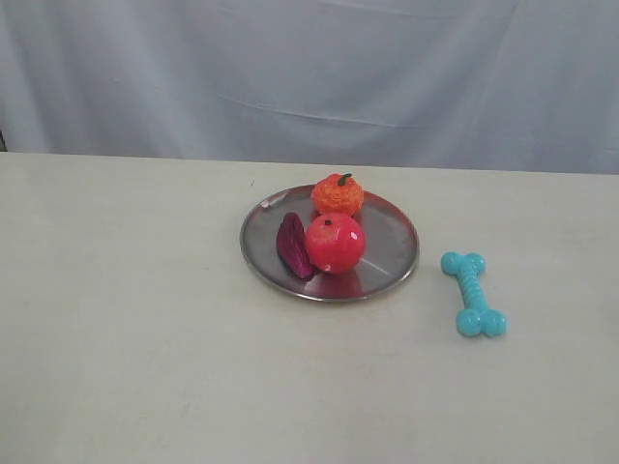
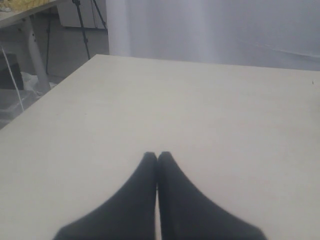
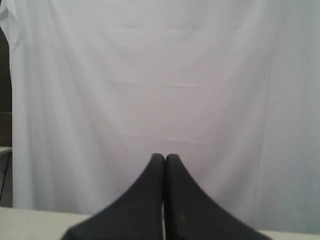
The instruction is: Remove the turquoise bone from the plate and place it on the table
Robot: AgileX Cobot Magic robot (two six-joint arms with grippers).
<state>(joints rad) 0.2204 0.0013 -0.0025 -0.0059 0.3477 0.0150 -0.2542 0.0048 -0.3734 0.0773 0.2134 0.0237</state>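
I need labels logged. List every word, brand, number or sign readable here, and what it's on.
None: no text shows on the turquoise bone, the plate, the toy fruits, the table or the white curtain.
Clutter past the table in the left wrist view is too blurred.

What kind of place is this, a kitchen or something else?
Likely a robotics lab or test studio, not a kitchen: a beige table, a white cloth backdrop, and a tripod beyond it.
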